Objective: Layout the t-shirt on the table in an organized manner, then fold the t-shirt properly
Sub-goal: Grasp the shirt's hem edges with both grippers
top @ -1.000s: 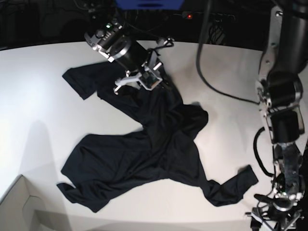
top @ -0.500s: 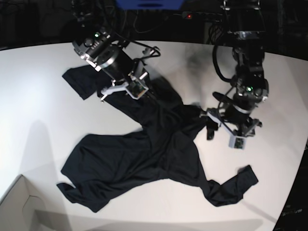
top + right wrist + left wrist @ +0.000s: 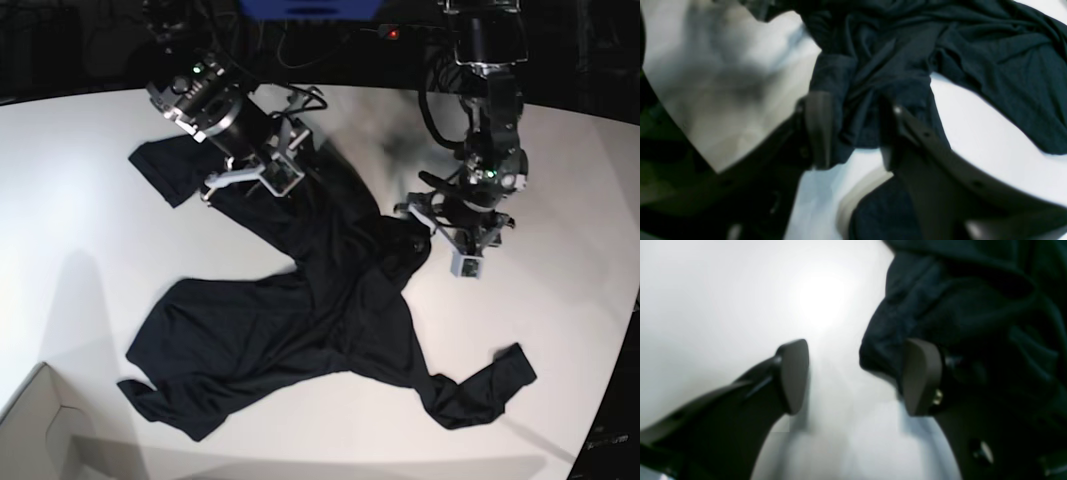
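The black t-shirt (image 3: 300, 320) lies crumpled and spread across the white table (image 3: 80, 250). One sleeve points far left and another lies front right. My right gripper (image 3: 250, 180) is at the shirt's far end. In the right wrist view (image 3: 855, 133) its fingers (image 3: 818, 130) are open above the t-shirt (image 3: 973, 50). My left gripper (image 3: 425, 232) is low at the shirt's right edge. In the left wrist view it (image 3: 857, 376) is open over bare table (image 3: 723, 290), its right finger (image 3: 920, 376) touching the t-shirt's edge (image 3: 957, 300).
A pale cardboard box corner (image 3: 40, 430) sits at the front left edge. Cables and dark equipment (image 3: 440, 50) hang behind the table's curved far edge. Bare tabletop lies to the left (image 3: 70, 300) and far right (image 3: 580, 300) of the shirt.
My left arm has swung in from the right edge down to the shirt's right side. My right gripper has moved left.
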Controlling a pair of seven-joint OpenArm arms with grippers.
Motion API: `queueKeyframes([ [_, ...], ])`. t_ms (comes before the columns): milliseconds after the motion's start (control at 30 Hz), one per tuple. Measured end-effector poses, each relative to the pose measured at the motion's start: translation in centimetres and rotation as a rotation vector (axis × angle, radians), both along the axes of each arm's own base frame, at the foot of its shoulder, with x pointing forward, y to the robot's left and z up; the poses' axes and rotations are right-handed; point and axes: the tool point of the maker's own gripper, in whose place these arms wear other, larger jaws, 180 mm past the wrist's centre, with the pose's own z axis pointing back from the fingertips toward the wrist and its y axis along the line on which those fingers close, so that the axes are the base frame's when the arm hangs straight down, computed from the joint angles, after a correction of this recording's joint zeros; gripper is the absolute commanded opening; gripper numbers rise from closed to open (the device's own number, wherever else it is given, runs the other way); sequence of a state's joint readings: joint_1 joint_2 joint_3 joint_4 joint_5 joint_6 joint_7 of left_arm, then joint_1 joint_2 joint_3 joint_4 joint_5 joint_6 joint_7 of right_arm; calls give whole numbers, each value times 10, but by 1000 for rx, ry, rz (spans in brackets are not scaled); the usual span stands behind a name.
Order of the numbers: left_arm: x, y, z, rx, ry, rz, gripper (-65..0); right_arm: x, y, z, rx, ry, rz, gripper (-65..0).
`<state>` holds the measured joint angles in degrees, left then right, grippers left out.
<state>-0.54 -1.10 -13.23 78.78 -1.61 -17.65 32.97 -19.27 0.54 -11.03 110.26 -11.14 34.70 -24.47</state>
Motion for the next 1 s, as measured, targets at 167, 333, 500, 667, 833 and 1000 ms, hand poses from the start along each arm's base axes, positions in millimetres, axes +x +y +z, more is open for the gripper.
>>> queueKeyframes([
  [167,20,-7,-9,-26,-6,-11,-433,-7,-3,-6,-11,20,0,-385],
  [333,27,2,-4,-59,-48,26,-627,-6,-22,-6,-26,19,-51,-385],
  [500,48,48,15,3,-69,87,-647,1,-38,-2,-32,3,-97,-385],
  [667,84,132,76,114,-200,192,-647,2,-51,-5,-57,10,-128,-384],
  [833,115,179,107,150,-225,243,-647,1,-53,-7,-61,17,-131,-384],
  [1000,136,189,116,124,-217,268,-619,-9,-51,-13,-60,42,-127,-380],
])
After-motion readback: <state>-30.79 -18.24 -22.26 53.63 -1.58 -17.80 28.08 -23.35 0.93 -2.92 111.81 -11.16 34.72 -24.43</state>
